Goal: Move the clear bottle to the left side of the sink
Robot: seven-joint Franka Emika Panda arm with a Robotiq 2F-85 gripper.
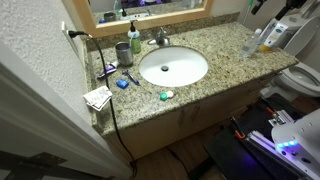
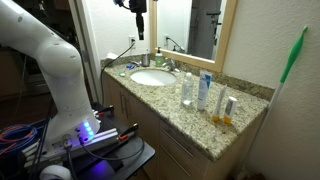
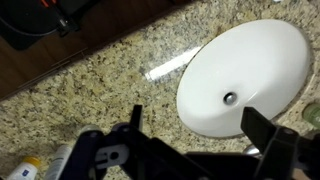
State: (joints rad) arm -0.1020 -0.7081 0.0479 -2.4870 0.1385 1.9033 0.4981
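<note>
The clear bottle (image 2: 187, 90) stands upright on the granite counter among other bottles, on the side of the sink away from the cup and soap; the same group shows in an exterior view (image 1: 262, 42). The white oval sink (image 1: 173, 67) is set in the middle of the counter and shows in both exterior views (image 2: 151, 77). My gripper (image 2: 140, 20) hangs high above the sink, open and empty. In the wrist view its two dark fingers (image 3: 198, 125) are spread wide over the basin's edge (image 3: 245, 70). The clear bottle is hard to make out there.
A metal cup (image 1: 122, 52), a soap dispenser (image 1: 134, 40), a toothbrush (image 1: 107, 70), small blue items (image 1: 122, 84) and a paper (image 1: 98, 97) lie on one side of the sink. The faucet (image 1: 160, 38) stands behind it. A white tube (image 2: 204, 90) and small bottles (image 2: 225, 106) stand by the clear bottle.
</note>
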